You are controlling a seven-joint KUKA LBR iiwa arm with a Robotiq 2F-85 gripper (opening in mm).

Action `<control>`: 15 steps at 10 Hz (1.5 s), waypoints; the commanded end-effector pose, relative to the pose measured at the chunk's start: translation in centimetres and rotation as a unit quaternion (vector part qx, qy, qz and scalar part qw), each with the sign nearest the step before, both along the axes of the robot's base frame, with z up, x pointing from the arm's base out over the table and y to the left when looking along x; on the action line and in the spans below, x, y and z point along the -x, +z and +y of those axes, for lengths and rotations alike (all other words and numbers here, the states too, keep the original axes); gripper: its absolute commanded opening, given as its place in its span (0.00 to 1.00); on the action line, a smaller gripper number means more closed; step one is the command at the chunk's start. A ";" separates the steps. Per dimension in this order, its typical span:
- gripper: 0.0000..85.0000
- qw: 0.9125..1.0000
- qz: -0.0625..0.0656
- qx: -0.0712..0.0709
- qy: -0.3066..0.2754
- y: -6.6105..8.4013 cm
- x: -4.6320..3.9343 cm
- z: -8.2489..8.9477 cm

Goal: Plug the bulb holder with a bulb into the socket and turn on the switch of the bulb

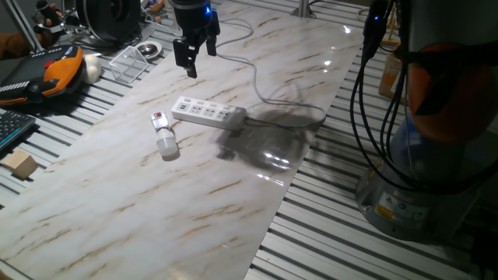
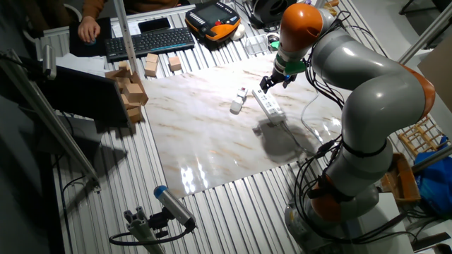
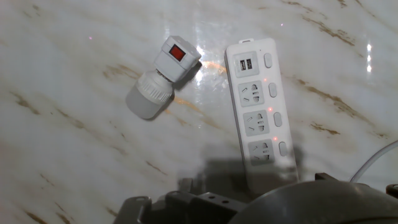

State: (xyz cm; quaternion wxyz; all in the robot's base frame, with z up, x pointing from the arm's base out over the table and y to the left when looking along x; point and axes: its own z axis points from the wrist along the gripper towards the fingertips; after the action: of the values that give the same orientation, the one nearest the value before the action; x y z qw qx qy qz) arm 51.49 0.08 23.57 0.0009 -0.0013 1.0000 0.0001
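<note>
The hand [image 1: 197,57] hangs above the marble table [image 1: 194,202], fingers spread apart and holding nothing. Down below, the bulb holder [image 3: 178,58] lies on its side, red switch [image 3: 178,53] facing up, bulb [image 3: 149,96] pointing away from the socket [image 3: 261,112]. Holder and socket sit just beside each other, unplugged, the socket's cable [image 1: 268,89] trailing off.

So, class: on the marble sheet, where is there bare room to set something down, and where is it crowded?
Bare: the near stretch of the sheet, in front of the bulb and strip. Also bare beyond the strip, bordered by its cable. Crowded: around the bulb holder and strip, which lie close together, and under the gripper.
</note>
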 end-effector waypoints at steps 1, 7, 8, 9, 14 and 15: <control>0.00 0.980 0.176 0.028 0.083 0.0 0.00 0.0; 0.00 0.981 0.175 0.028 0.083 0.0 0.00 0.0; 0.00 0.981 0.174 0.027 0.081 0.0 0.00 0.0; 0.00 0.981 0.174 0.026 0.080 0.0 0.01 0.0; 0.00 0.982 0.171 0.023 0.079 0.0 0.03 -0.1; 0.00 0.982 0.171 0.023 0.077 0.0 0.03 -0.1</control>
State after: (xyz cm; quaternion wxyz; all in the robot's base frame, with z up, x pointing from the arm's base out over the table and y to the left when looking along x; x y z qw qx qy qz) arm 51.47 0.01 23.56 -0.1699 -0.0786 0.9821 -0.0229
